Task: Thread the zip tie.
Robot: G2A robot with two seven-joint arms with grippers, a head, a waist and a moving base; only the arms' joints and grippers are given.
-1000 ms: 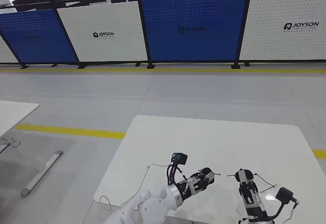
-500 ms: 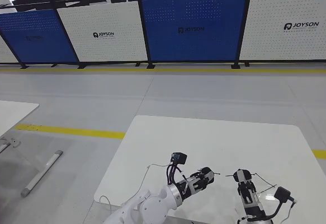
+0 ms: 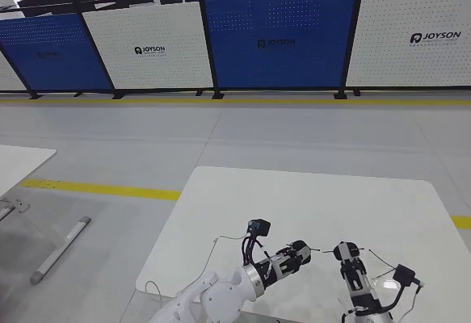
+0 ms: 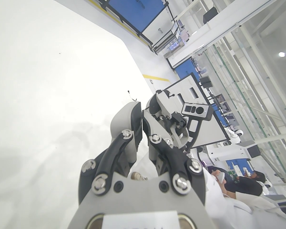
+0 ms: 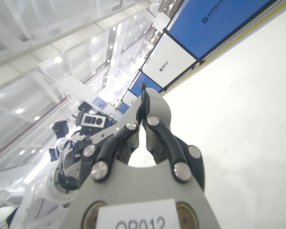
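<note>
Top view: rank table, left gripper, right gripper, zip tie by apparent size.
1. table
2. left gripper and right gripper: look alike, so not ranked
3. zip tie, a thin strand

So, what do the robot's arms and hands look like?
The left hand and right hand match: pale grey fingers, black ribbed pads, black links with silver screws, a white label on the base. The left arm is glossy white with black joints; a black camera on a thin cable sits at its wrist.
</note>
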